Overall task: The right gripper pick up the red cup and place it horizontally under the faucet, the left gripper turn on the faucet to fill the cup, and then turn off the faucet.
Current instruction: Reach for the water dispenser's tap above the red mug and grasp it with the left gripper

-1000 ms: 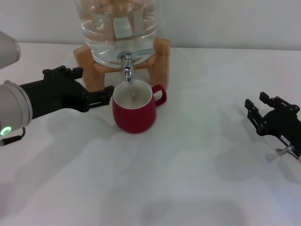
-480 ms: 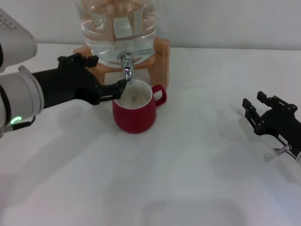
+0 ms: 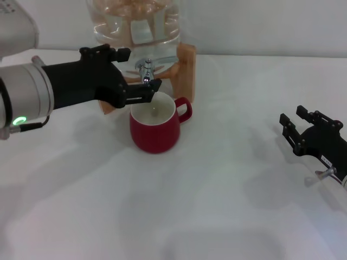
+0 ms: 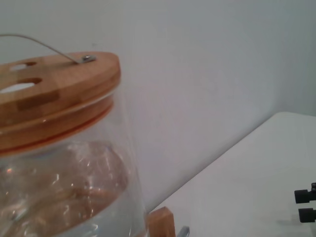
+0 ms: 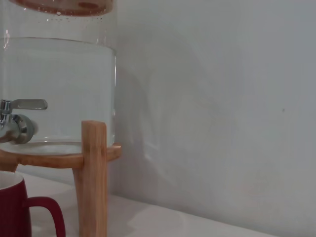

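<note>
The left gripper [image 3: 145, 90] has moved in from beside the red cup [image 3: 155, 126] to the faucet [image 3: 146, 70].

Its fingers [image 3: 142, 86] sit at the spout, over the cup's rim; they are wide apart. The cup stands upright under the faucet, before the wooden stand [image 3: 186, 64] and water jug [image 3: 134, 28]. The right gripper [image 3: 293, 128] rests well off on the worktop [image 3: 217, 195], fingers apart.
</note>
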